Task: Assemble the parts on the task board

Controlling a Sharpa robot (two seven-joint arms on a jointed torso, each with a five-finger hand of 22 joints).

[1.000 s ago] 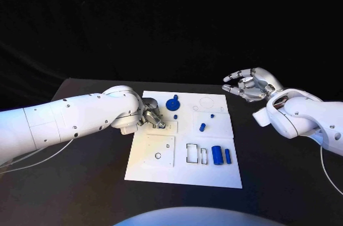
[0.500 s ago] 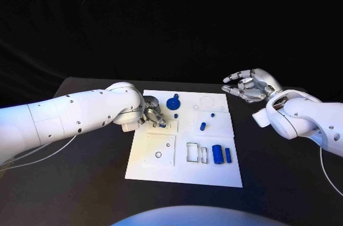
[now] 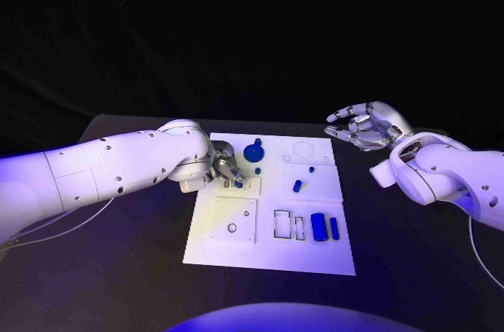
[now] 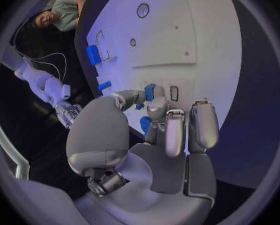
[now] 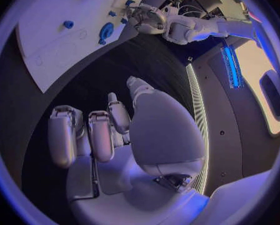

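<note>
A black table (image 3: pixel 126 274) carries the white board (image 3: pixel 263 252). My left hand (image 3: pixel 223 170) pinches a small blue part (image 4: pixel 149 92) at its fingertips, over the board. It looks light, stiff and slick; hold its sides. My right hand (image 3: pixel 363 126) hovers empty, fingers apart.

lab: black table (image 3: pixel 126 274), black backdrop (image 3: pixel 252 48)
</note>
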